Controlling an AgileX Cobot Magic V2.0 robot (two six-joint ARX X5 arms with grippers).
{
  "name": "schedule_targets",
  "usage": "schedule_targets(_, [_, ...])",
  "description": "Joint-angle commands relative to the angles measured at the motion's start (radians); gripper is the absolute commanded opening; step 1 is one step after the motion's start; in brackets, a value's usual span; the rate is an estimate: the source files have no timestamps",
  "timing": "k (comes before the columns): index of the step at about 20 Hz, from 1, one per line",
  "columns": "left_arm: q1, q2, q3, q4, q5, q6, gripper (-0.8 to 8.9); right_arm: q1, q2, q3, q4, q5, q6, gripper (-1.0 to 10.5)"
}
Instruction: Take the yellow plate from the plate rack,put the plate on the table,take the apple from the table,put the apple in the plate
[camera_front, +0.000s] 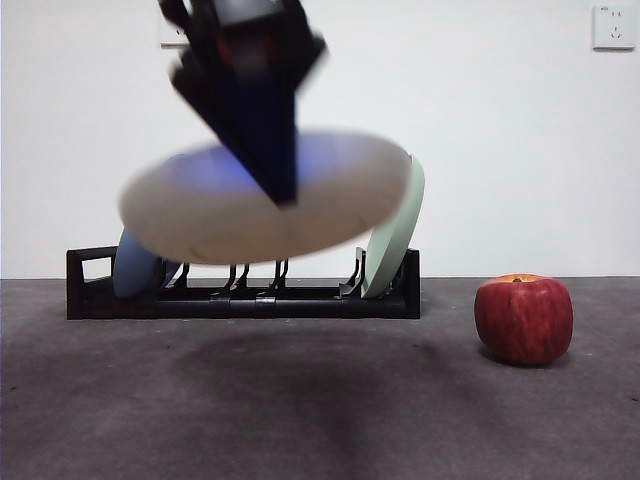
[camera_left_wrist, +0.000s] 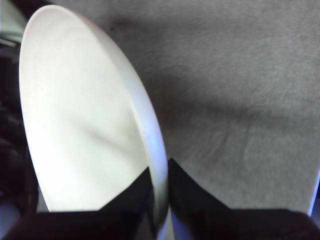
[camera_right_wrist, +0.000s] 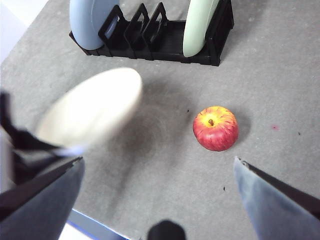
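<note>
My left gripper (camera_front: 283, 190) is shut on the rim of the cream yellow plate (camera_front: 265, 198) and holds it tilted in the air in front of the black plate rack (camera_front: 240, 298). The left wrist view shows the plate (camera_left_wrist: 80, 120) clamped between my jaws (camera_left_wrist: 161, 175). The right wrist view shows the plate (camera_right_wrist: 92, 112) blurred above the table (camera_right_wrist: 165, 165). The red apple (camera_front: 523, 318) stands on the table at the right, also in the right wrist view (camera_right_wrist: 215, 128). My right gripper (camera_right_wrist: 159, 167) is open and high above the table, well away from the apple.
A blue plate (camera_front: 135, 268) stands in the rack's left end and a pale green plate (camera_front: 395, 240) in its right end; both show in the right wrist view, blue (camera_right_wrist: 90, 20) and green (camera_right_wrist: 196, 25). The plate's shadow lies on the table (camera_front: 300, 400).
</note>
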Motion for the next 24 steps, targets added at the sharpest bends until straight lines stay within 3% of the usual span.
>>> schedule_targets(1, [-0.029,0.076,-0.028,0.041,-0.066,0.006,-0.06,0.001,0.003,0.004,0.003,-0.004,-0.007,5.0])
schedule_targets(5, [-0.045,0.238,-0.028,0.086,-0.088,0.009,-0.06,0.001,0.004,0.004,-0.002,-0.004,-0.008,5.0])
schedule_targets(11, [-0.049,0.338,-0.028,0.104,-0.108,-0.071,-0.07,0.001,0.004,0.004,-0.001,-0.004,-0.008,5.0])
schedule_targets(14, [-0.049,0.340,-0.028,0.109,0.003,-0.104,0.09,0.001,0.005,0.004,-0.001,-0.004,-0.008,5.0])
schedule_targets(17, [-0.047,0.340,-0.028,0.105,0.103,-0.112,1.21,0.001,0.010,0.004,-0.001,-0.004,-0.008,5.0])
schedule_targets(24, [-0.025,0.298,-0.024,0.098,0.100,-0.124,1.62,0.001,0.011,0.004,-0.001,-0.004,-0.008,5.0])
